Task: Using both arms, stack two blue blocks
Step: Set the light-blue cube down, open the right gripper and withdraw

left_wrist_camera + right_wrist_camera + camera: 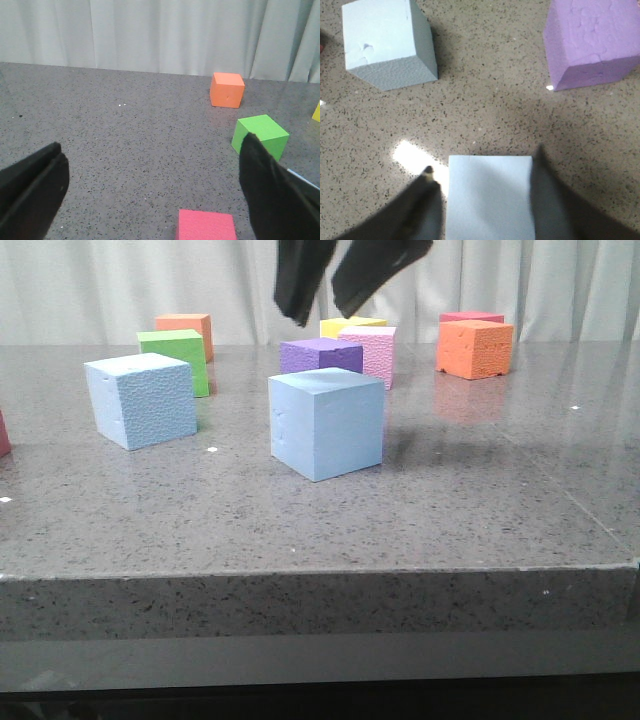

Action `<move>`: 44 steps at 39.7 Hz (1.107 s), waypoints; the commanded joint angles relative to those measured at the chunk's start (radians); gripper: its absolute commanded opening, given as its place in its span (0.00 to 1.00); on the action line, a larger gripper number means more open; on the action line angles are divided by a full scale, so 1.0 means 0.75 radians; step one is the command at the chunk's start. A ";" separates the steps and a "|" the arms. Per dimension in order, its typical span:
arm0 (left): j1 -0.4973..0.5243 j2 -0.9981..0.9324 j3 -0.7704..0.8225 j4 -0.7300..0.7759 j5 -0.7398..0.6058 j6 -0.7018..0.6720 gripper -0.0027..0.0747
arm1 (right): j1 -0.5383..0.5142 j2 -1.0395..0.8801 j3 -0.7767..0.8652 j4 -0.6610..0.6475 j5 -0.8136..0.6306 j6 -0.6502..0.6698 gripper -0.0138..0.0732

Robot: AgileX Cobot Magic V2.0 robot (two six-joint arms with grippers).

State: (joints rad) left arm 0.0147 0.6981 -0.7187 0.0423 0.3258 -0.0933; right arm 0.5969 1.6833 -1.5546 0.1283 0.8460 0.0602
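From the front, the near blue block (pixel 328 423) is sitting mid-table with the second blue block (pixel 141 399) well apart to its left; green (pixel 177 357), purple (pixel 321 354), pink (pixel 370 352) and orange (pixel 474 348) cubes are crowding behind. The right gripper (pixel 332 295) is hanging above, fingers apart, touching nothing.

At the left wrist, the left gripper (pixel 150 187) is gaping wide over bare table (pixel 125 140), holding nothing.

At the right wrist, dark fingers (pixel 415 210) are straddling the near block; contact is unclear.

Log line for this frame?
right gripper: open, above near blue block | left gripper: open, empty | far blue block: on table, unstacked
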 commanded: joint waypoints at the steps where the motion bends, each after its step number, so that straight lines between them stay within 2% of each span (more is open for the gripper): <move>1: 0.002 0.002 -0.050 -0.006 -0.114 -0.006 0.90 | -0.009 -0.099 -0.047 -0.005 -0.065 0.000 0.30; 3: 0.002 0.002 -0.050 -0.006 -0.114 -0.006 0.90 | -0.011 -0.115 -0.047 -0.025 -0.066 0.000 0.21; 7: 0.002 0.002 -0.050 -0.006 -0.114 -0.006 0.90 | -0.044 -0.150 -0.047 -0.039 -0.058 0.001 0.12; 17: 0.002 0.002 -0.050 -0.006 -0.112 -0.006 0.90 | -0.292 -0.301 -0.008 -0.039 0.062 0.010 0.12; 23: 0.002 0.002 -0.050 -0.006 -0.112 -0.006 0.90 | -0.464 -0.471 0.174 -0.044 0.052 0.009 0.12; 30: 0.002 0.002 -0.050 -0.006 -0.112 -0.006 0.90 | -0.582 -0.724 0.497 -0.092 -0.096 0.009 0.12; 44: 0.002 0.002 -0.050 -0.006 -0.117 -0.006 0.90 | -0.592 -1.207 1.101 -0.125 -0.524 0.009 0.12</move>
State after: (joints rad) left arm 0.0147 0.6981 -0.7187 0.0423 0.3258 -0.0933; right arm 0.1587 0.8640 -0.7900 0.0472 0.6008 0.0672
